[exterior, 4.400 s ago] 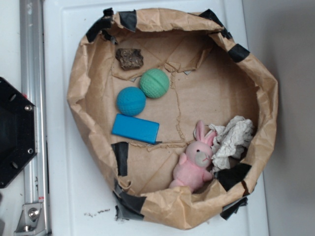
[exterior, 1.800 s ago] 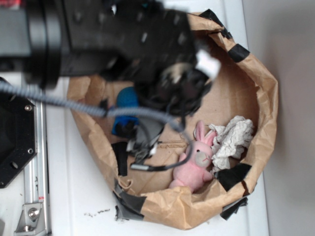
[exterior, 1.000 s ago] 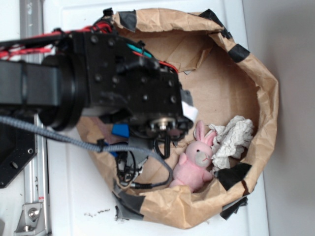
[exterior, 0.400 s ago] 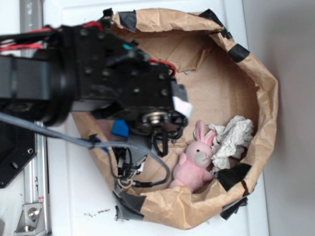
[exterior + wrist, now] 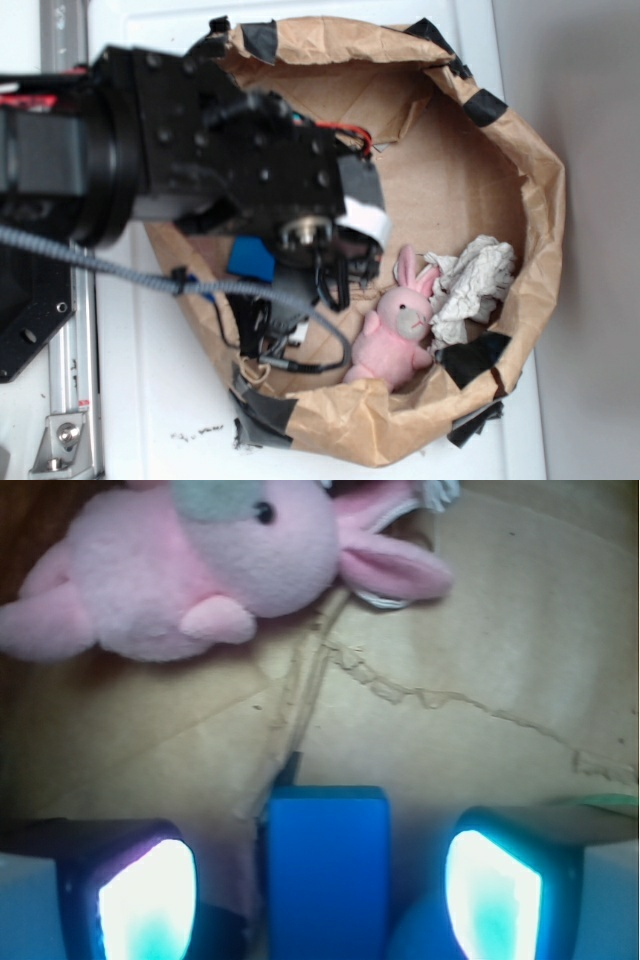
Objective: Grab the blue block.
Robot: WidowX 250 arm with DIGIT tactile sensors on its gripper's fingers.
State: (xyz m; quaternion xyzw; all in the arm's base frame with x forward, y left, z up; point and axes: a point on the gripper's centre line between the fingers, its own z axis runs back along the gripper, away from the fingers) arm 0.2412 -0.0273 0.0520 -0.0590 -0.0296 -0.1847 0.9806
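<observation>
Gripper [image 5: 320, 880] lower — astride blue block [image 5: 328, 870].

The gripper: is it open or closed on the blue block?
Open: the gripper has a finger either side of the blue block, with gaps showing.

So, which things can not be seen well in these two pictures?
- Blue block: wrist view's bottom edge cuts its near end; in the exterior view the arm covers most of it.
- Gripper: hidden under the arm in the exterior view.
- Pink rabbit: cut off by the wrist view's top edge.
</observation>
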